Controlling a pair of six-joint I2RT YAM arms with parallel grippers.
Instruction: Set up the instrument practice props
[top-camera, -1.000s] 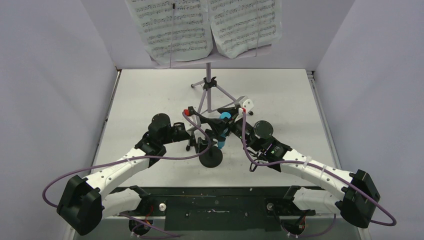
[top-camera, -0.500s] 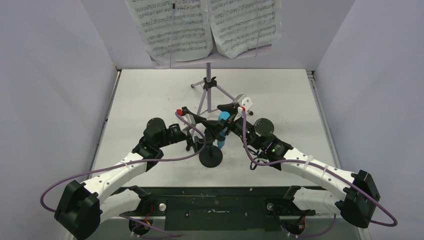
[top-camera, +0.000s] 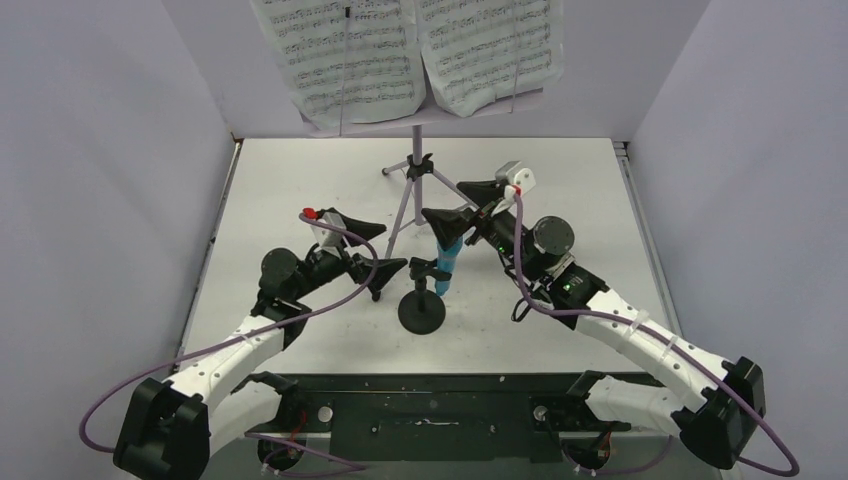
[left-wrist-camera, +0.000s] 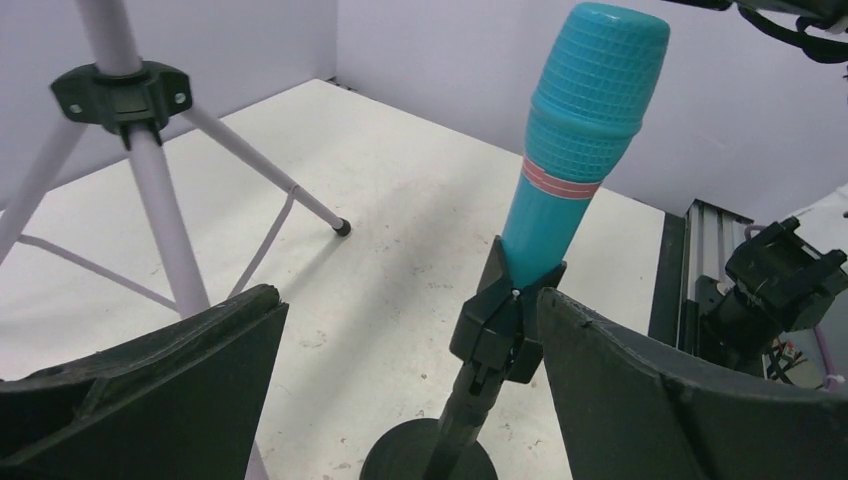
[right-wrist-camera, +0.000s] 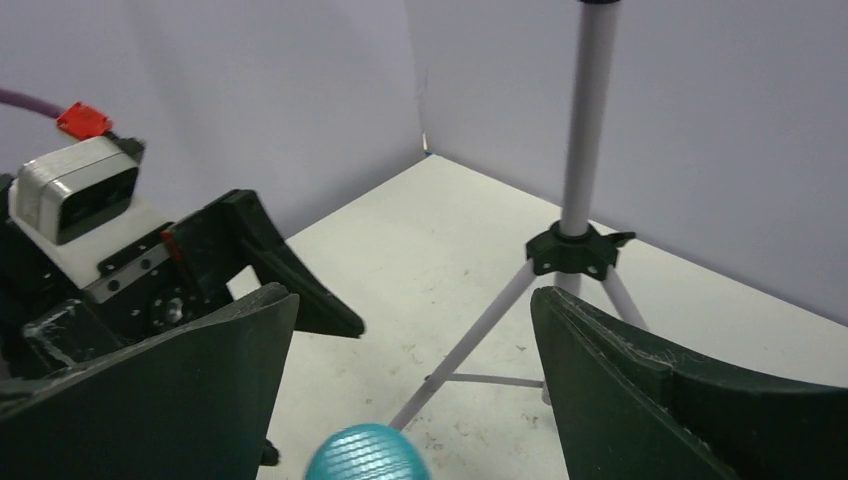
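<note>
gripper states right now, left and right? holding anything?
Left gripper: open, holding nothing.
Right gripper: open, holding nothing.

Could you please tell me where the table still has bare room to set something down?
Bare: the far-left corner of the table, between left wall and lilac music stand, and the far-right stretch between right pincer and right wall. Crowded: the middle, where left pincer and right pincer flank the turquoise microphone in its black mic stand.
</note>
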